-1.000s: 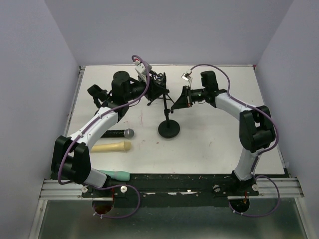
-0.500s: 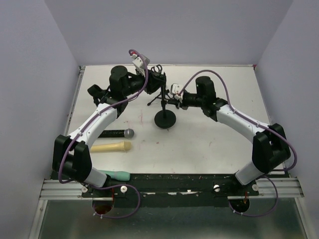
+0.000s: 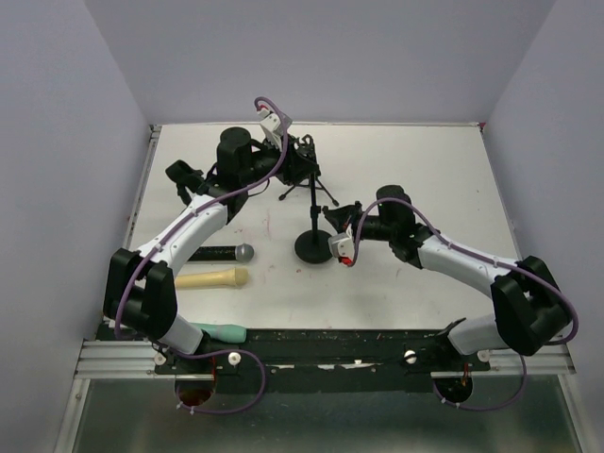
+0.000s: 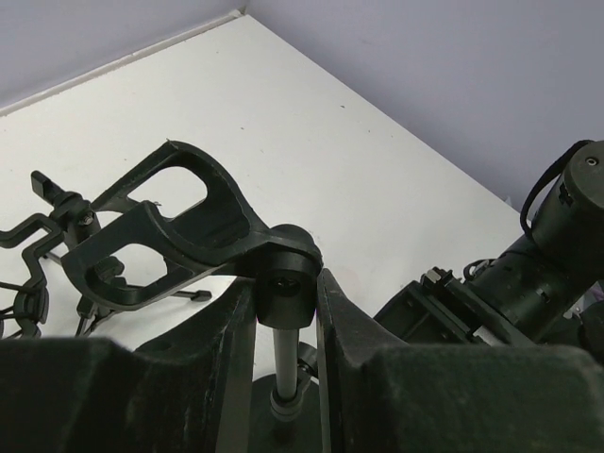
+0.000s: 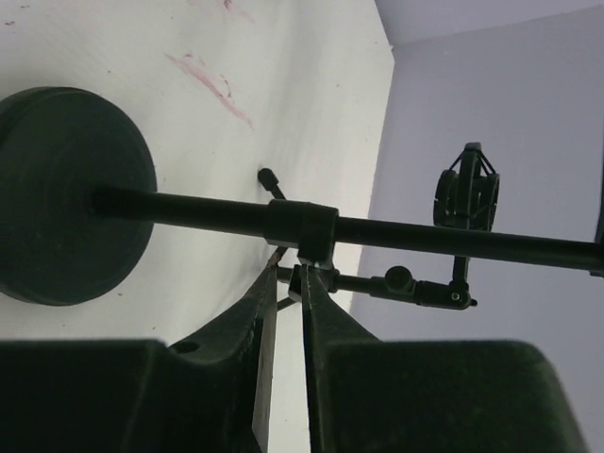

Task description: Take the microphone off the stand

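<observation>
Microphone (image 3: 219, 253) status: lying loose on table (image 3: 425, 179) left of stand (image 3: 316, 247), looking light, rigid, slick.
Probably grabbing mid-barrel; clamping stand top with left gripper (image 4: 285, 293), right gripper (image 5: 286, 283) barely parted at pole (image 5: 208, 209), can't tell if pinching.

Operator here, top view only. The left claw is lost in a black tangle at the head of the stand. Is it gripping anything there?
Observer: Yes. In the left wrist view the left claw is shut on the stand, with one finger on each side of the round knob at the top of the pole.
Operator: And the clip above that knob, anything in it?
Observer: No. The clip is empty, and the white table shows through both of its loops.
</observation>
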Controlling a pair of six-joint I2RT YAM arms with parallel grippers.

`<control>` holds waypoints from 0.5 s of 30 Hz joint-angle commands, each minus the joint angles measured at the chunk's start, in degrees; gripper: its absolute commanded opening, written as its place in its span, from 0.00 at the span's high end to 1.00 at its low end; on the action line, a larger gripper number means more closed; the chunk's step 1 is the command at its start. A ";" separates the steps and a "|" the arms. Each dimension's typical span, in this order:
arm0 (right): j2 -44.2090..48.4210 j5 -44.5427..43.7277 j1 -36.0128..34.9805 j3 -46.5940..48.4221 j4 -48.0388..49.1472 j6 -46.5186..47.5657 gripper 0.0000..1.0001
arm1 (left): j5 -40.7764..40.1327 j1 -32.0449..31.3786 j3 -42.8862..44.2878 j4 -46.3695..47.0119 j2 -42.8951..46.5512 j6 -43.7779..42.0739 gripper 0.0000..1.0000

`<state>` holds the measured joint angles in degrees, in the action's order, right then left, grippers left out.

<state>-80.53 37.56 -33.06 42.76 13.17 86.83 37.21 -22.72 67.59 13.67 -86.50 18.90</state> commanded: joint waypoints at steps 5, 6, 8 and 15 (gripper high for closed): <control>4.24 -8.99 -0.16 -2.34 -7.90 -8.22 0.64 | 1.11 0.66 0.78 5.58 0.89 1.49 1.00; 4.50 -9.95 0.01 -1.64 -7.29 -13.91 0.62 | 1.20 0.66 0.96 5.58 0.98 1.76 1.00; 4.51 -11.71 1.32 0.90 -7.28 -25.94 0.59 | 1.72 0.83 1.14 5.84 0.89 1.93 1.00; -3.65 -5.07 10.11 20.05 -19.91 -60.08 0.48 | 2.08 0.75 1.05 5.66 0.89 1.85 1.00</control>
<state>-80.07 28.42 -26.72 52.31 1.74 50.76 37.32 -22.09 67.59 14.92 -86.50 19.33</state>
